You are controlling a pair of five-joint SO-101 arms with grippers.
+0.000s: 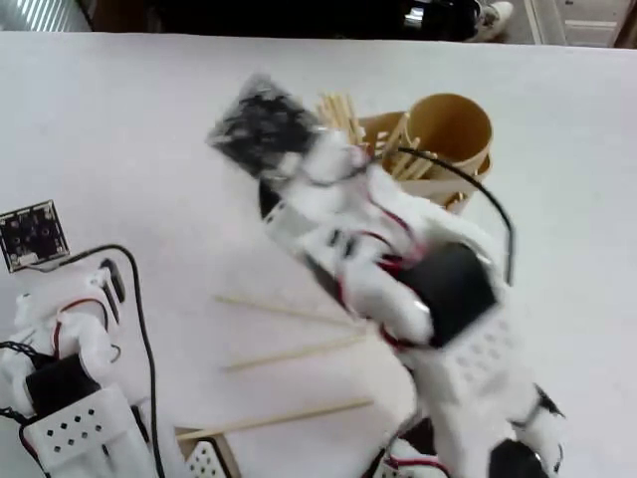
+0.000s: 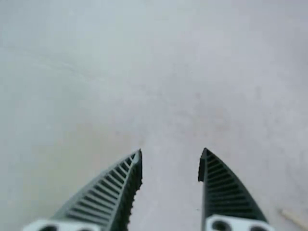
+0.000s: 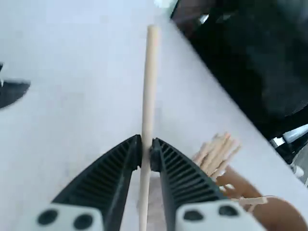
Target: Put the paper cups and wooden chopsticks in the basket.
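1. Left arm [image 1: 65, 403]: positioned at the near left corner of the table [image 1: 119, 119]. The left gripper [image 2: 172, 153] is released, jaws spread with bare table surface between them. It grasps nothing.

2. Cable [image 1: 139, 299]: a black lead runs from the left arm base across the near left area. A small dark circuit board [image 1: 35, 236] is mounted on the left arm.

3. Loose chopsticks [image 1: 289, 351]: three wooden sticks lie flat on the table in the near centre, the far two converging towards their right ends. They are between the two arms and outside the basket.

4. Right arm [image 1: 443, 289]: extends from the near right edge diagonally toward the table centre, passing over the far ends of the loose chopsticks.

5. Right gripper [image 3: 146, 143]: clenched on one held chopstick [image 3: 148, 82]. The stick is pinched between the jaws and projects well past the fingertips.

6. Basket [image 1: 438, 189]: located right of centre on the far half of the table, just beyond the right arm. It contains a chopstick bundle [image 1: 341, 112] standing on end and fanned at the top. Paper cups [image 1: 453, 124], nested and tipped with the mouth showing, sit beside the bundle.
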